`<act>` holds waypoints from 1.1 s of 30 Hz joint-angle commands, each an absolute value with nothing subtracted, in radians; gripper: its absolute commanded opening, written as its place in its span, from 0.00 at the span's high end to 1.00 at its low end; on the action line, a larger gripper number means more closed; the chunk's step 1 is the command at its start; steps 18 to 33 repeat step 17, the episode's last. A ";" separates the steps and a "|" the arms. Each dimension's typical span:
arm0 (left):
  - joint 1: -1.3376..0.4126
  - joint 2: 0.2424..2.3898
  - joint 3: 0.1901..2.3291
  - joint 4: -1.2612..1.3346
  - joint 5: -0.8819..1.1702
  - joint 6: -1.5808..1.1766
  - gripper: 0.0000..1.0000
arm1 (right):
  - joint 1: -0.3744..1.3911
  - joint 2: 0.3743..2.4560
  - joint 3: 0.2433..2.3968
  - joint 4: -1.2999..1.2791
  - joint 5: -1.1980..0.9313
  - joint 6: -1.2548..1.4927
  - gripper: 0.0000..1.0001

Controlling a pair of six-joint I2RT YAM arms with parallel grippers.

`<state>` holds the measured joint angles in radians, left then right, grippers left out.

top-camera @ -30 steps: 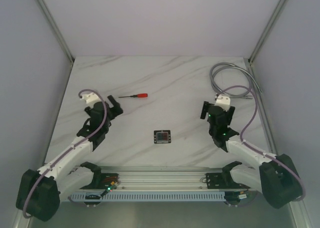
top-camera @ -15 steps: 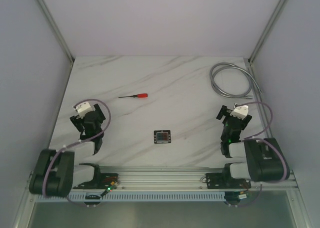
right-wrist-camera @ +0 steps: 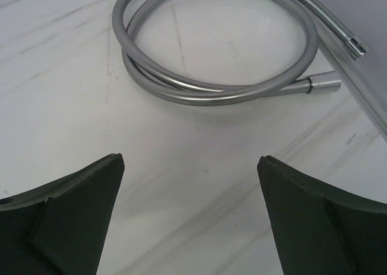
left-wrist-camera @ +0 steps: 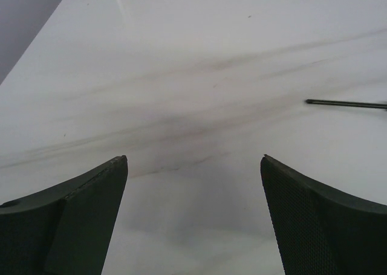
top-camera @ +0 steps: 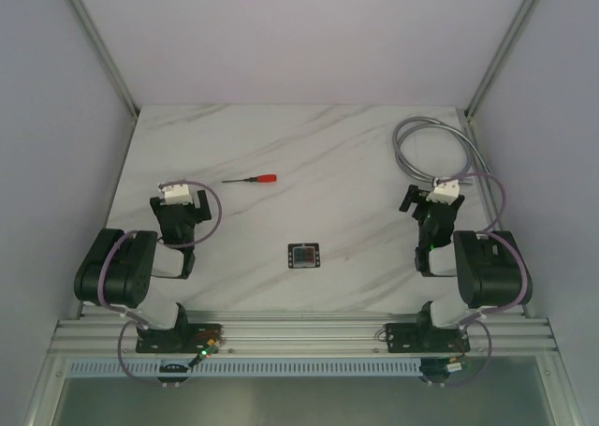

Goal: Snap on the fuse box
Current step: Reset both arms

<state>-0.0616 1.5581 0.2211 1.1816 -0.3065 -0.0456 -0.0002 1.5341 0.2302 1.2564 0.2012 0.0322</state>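
The fuse box (top-camera: 303,256) is a small black square with red and blue fuses on its face, lying flat near the middle front of the marble table (top-camera: 309,154). My left gripper (top-camera: 181,201) sits folded back at the left, well apart from it, jaws wide open over bare marble (left-wrist-camera: 193,160). My right gripper (top-camera: 432,199) is folded back at the right, also open and empty (right-wrist-camera: 190,160). Neither wrist view shows the fuse box.
A red-handled screwdriver (top-camera: 251,179) lies to the right of the left gripper; its shaft tip (left-wrist-camera: 344,104) shows in the left wrist view. A coiled silver hose (top-camera: 432,147) lies at the back right, just ahead of the right gripper (right-wrist-camera: 217,90). Enclosure walls border the table.
Both arms have folded back toward their bases, away from the table's middle. The fuse box has not moved. Both grippers stayed open.
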 commanded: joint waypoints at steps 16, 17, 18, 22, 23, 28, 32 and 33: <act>-0.054 1.549 0.250 1.255 -0.218 -0.008 0.00 | -0.003 1.523 0.236 1.273 0.171 0.022 0.00; -0.054 1.548 0.248 1.256 -0.219 -0.008 0.00 | -0.003 1.522 0.236 1.273 0.171 0.022 0.00; -0.054 1.548 0.248 1.256 -0.219 -0.008 0.00 | -0.003 1.522 0.236 1.273 0.171 0.022 0.00; -0.054 1.548 0.248 1.256 -0.219 -0.008 0.00 | -0.003 1.522 0.236 1.273 0.171 0.022 0.00; -0.054 1.548 0.248 1.256 -0.219 -0.008 0.00 | -0.003 1.522 0.236 1.273 0.171 0.022 0.00; -0.054 1.548 0.248 1.256 -0.219 -0.008 0.00 | -0.003 1.522 0.236 1.273 0.171 0.022 0.00; -0.054 1.548 0.248 1.256 -0.219 -0.008 0.00 | -0.003 1.522 0.236 1.273 0.171 0.022 0.00; -0.054 1.548 0.248 1.256 -0.219 -0.008 0.00 | -0.003 1.522 0.236 1.273 0.171 0.022 0.00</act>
